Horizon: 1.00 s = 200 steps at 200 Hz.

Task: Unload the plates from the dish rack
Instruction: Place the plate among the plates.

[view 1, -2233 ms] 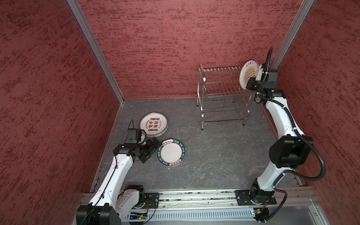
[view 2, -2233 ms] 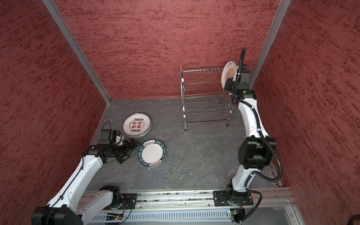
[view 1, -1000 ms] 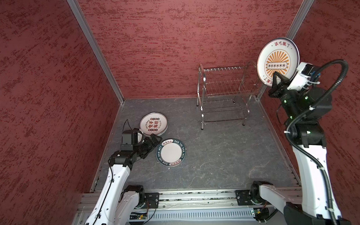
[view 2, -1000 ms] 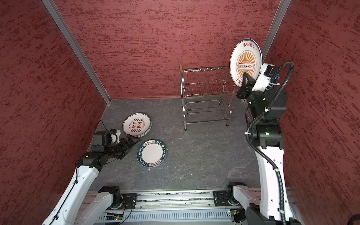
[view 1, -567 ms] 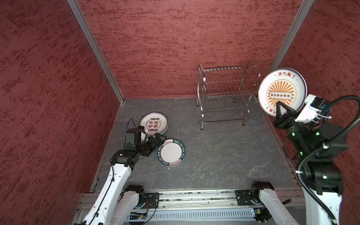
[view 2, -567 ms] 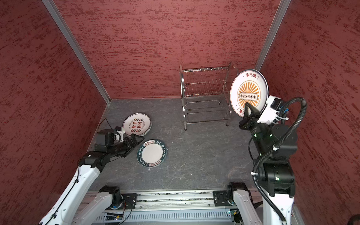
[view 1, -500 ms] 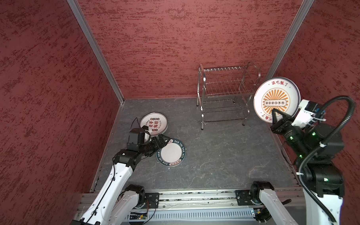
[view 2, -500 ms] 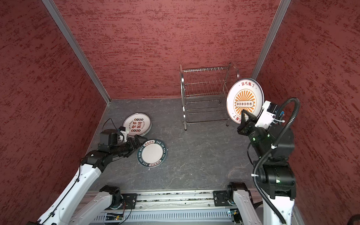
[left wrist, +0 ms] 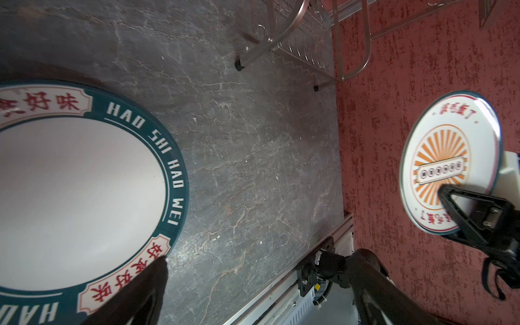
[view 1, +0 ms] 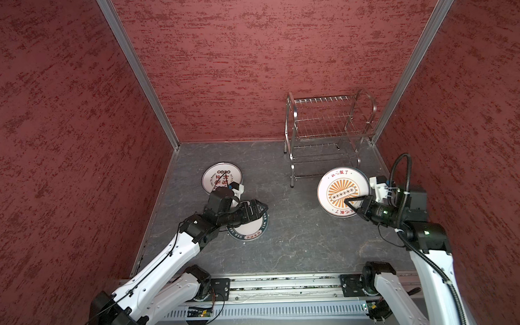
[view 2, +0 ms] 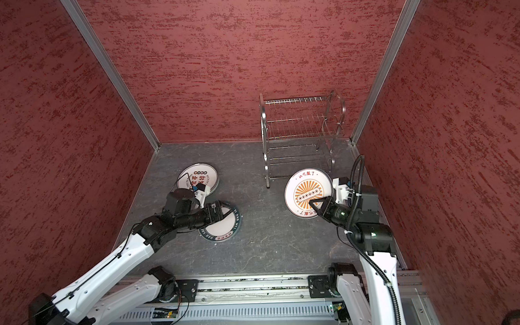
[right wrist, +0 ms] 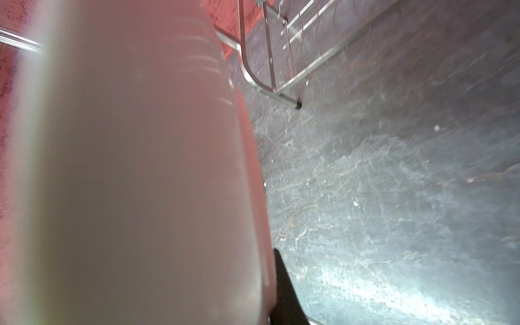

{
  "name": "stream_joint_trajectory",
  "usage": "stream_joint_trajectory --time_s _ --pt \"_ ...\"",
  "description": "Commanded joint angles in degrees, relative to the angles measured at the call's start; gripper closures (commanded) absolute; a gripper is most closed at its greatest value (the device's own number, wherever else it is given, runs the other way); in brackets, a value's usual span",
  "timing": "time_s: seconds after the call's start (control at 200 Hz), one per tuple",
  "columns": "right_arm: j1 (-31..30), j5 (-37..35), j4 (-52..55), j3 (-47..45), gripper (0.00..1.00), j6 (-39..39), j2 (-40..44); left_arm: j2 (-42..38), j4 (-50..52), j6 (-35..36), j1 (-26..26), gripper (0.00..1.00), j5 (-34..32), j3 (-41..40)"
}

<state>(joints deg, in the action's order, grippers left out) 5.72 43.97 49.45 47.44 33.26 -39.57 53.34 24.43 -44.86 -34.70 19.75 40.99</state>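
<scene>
Lowered from wire rack (view 1: 329, 128), round sunburst plate (view 1: 340, 185) clenched in right tool (view 1: 351, 203); left tool (view 1: 259, 210) released.

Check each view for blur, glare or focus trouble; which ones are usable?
Right wrist view: the sunburst plate sits too close, an unfocused pinkish mass across half the frame; the dish rack and floor behind it look fairly clear. Left wrist view: sharp, lettering on the teal-rimmed plate reads cleanly. Both top views: crisp and usable, with pale glare on the floor's near edge.

Shiny steel-wire dish rack (view 1: 329, 128), glossy white glazed plates (view 1: 343, 191), matt veined stone-look floor (view 1: 300, 242), rough red textured walls (view 1: 58, 131)
</scene>
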Motion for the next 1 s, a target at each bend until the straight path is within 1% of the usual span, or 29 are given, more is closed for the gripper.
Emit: stream_joint_trajectory --time_s 0.0,0.135,0.306,0.376,0.536,0.631,0.761,0.827,0.997 --pt "-0.1 9.2 -11.7 -1.9 1.0 3.8 -0.1 1.0 -5.7 -2.4 -2.1 0.0 -1.2 1.4" --pt "-0.3 13.2 -19.2 -5.7 1.0 7.3 -1.8 4.3 -10.9 -3.1 -3.0 0.0 0.8 1.8" --pt "-2.0 13.4 -24.8 -9.5 1.0 9.5 -3.6 11.9 -19.9 -4.8 -3.9 0.07 4.6 3.2" --pt "-3.1 13.2 -27.4 -10.2 1.0 11.0 -4.4 15.2 -23.1 -4.8 -4.7 0.1 5.6 5.3" --pt "-5.2 12.3 -30.6 -10.3 1.0 11.8 -6.8 23.2 -27.7 -4.3 -6.7 0.12 7.7 11.3" --pt "-6.3 12.2 -32.4 -10.4 1.0 12.4 -8.1 27.8 -29.8 -4.4 -7.1 0.15 9.6 14.2" --pt "-7.4 12.0 -34.8 -11.0 1.0 13.5 -9.0 32.8 -35.5 -6.7 -7.3 0.26 13.6 16.8" --pt "-7.7 12.1 -36.0 -11.2 1.0 14.1 -9.2 34.1 -36.2 -7.2 -7.6 0.32 14.2 17.8" --pt "-8.6 12.3 -39.3 -12.1 1.0 15.8 -10.0 35.4 -36.1 -7.2 -8.1 0.56 15.0 18.1"
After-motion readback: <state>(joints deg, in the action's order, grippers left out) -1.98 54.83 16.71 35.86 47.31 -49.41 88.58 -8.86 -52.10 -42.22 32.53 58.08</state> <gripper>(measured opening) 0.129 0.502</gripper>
